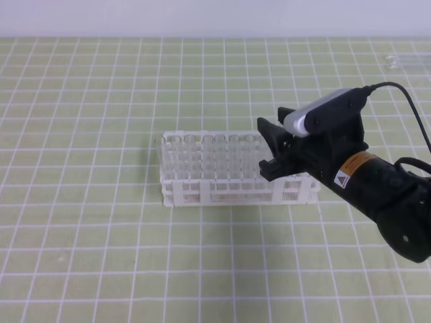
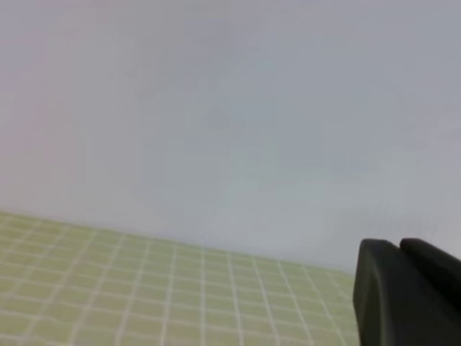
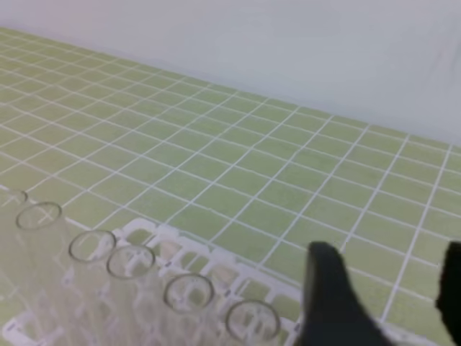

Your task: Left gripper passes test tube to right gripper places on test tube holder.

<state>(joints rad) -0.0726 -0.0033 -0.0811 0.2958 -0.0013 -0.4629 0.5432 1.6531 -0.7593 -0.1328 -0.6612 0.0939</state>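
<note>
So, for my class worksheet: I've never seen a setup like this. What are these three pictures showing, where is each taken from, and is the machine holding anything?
It is a two-armed robot. The high view looks down on a green gridded mat with a white test tube holder full of clear tubes. The right gripper hangs at the rack's right end, jaws apart, nothing visibly held. The other pictures come from cameras on each wrist: the right one looks along the tube rims; the left one shows only the left gripper, shut and empty, over mat and wall.

White test tube holder (image 1: 236,188) — upright clear tubes — on mat.
</note>
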